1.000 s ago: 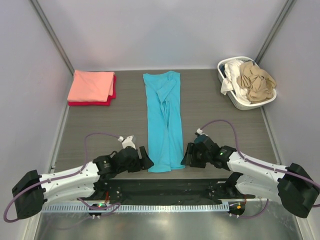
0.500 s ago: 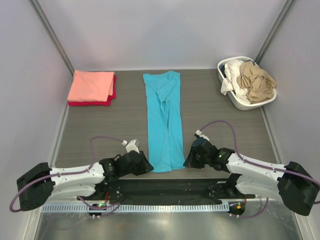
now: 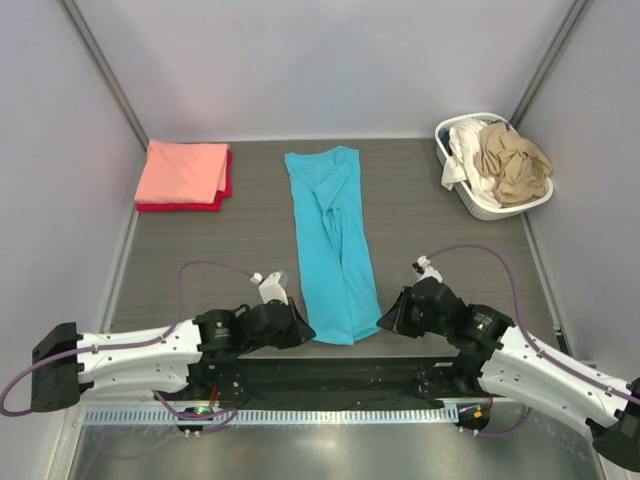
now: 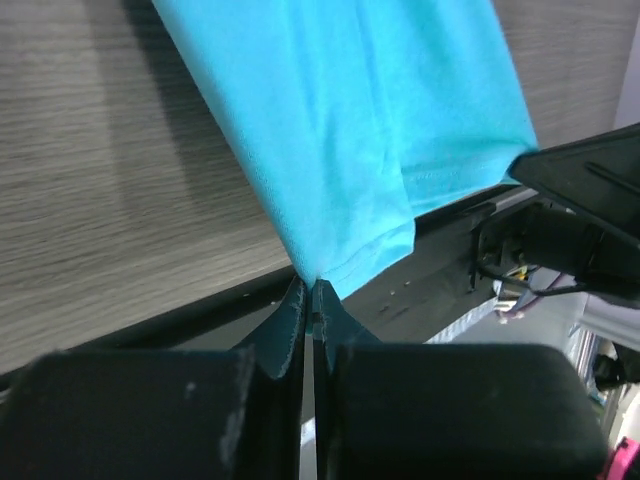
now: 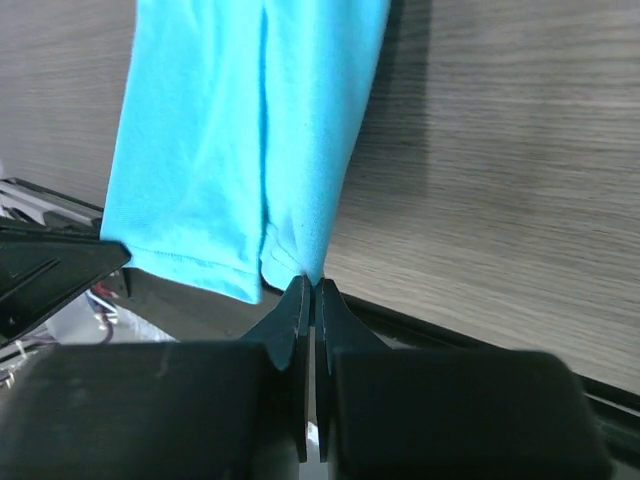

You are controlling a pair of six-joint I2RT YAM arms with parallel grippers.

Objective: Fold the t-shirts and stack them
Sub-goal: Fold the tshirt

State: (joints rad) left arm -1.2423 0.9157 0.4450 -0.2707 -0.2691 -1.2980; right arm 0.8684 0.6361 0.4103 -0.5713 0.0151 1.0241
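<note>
A turquoise t-shirt [image 3: 333,245] lies folded into a long strip down the middle of the table, collar end far, hem end near. My left gripper [image 3: 303,331] is shut on the strip's near left hem corner [image 4: 318,272]. My right gripper [image 3: 385,322] is shut on its near right hem corner [image 5: 308,268]. The hem between them hangs a little off the surface [image 4: 380,200]. Folded salmon-pink t-shirt [image 3: 183,170] rests on a folded red one [image 3: 222,192] at the far left.
A white laundry basket [image 3: 458,196] at the far right holds a tan t-shirt [image 3: 512,162] and a white one [image 3: 466,150]. A black strip [image 3: 330,375] runs along the near table edge between the arm bases. Grey walls close in the sides.
Both grippers went from open beside the turquoise strip to shut on its near hem corners. The hem end has shifted slightly to the right.
</note>
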